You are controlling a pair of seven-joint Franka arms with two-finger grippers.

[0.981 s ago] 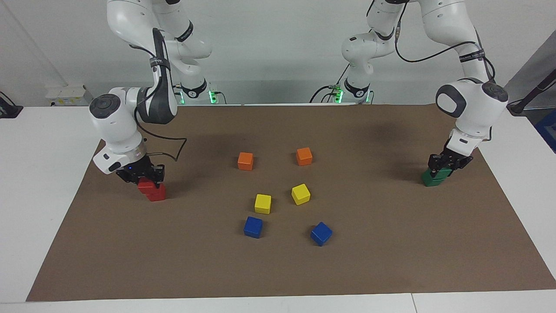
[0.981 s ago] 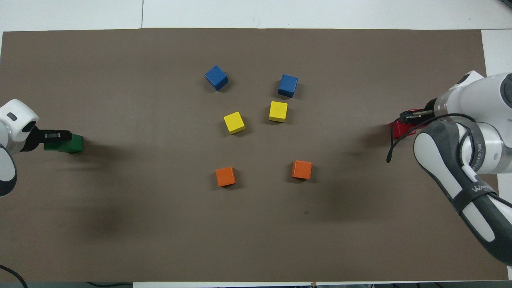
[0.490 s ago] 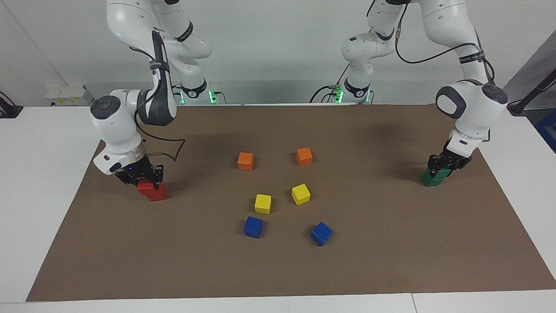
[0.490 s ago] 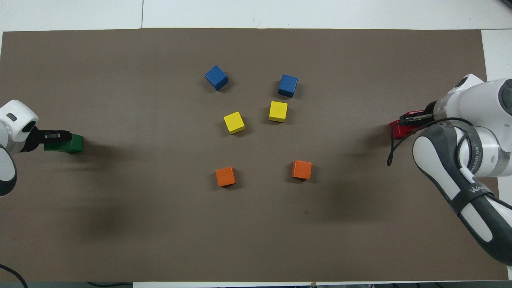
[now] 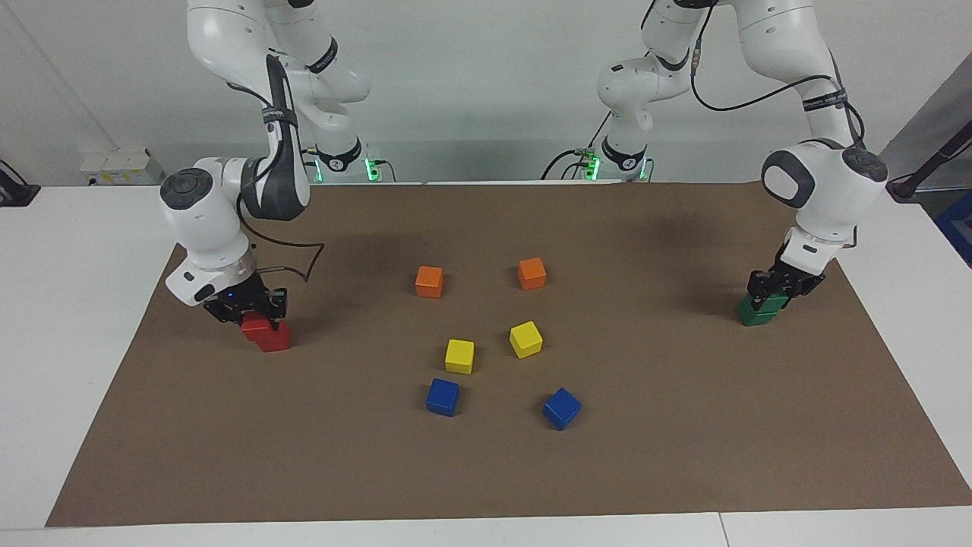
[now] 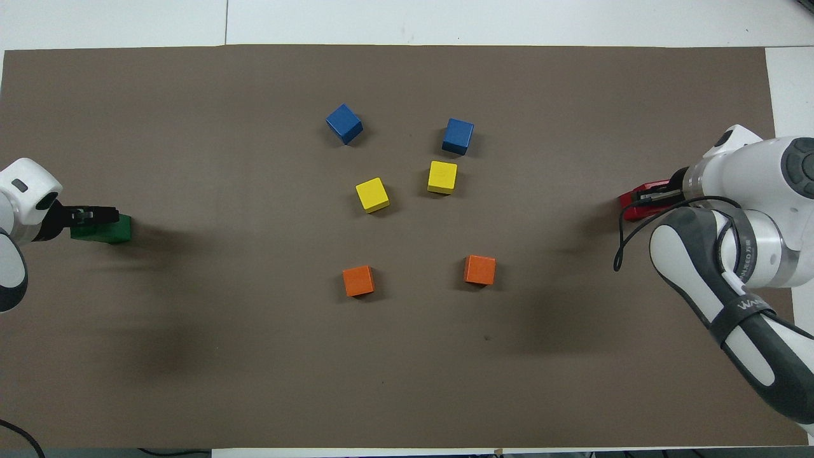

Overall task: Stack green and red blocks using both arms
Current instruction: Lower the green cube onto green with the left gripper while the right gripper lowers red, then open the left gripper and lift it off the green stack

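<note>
Two red cubes are at the right arm's end of the brown mat. The upper red cube (image 5: 256,327) rests off-centre on the lower red cube (image 5: 276,339). My right gripper (image 5: 247,310) is shut on the upper one; the red cubes (image 6: 634,208) show partly under it in the overhead view. Two green cubes are at the left arm's end. The upper green cube (image 5: 770,303) sits on the lower green cube (image 5: 754,316). My left gripper (image 5: 781,289) is opening around the upper one. From overhead the left gripper (image 6: 94,216) covers part of the green stack (image 6: 105,231).
In the middle of the brown mat (image 5: 683,425) lie two orange cubes (image 5: 429,281) (image 5: 531,273) nearest the robots, then two yellow cubes (image 5: 459,355) (image 5: 525,339), then two blue cubes (image 5: 443,396) (image 5: 561,408) farthest away.
The right arm's wrist and elbow have shifted slightly over the red cubes. The left arm has barely moved. No cube has visibly changed place.
</note>
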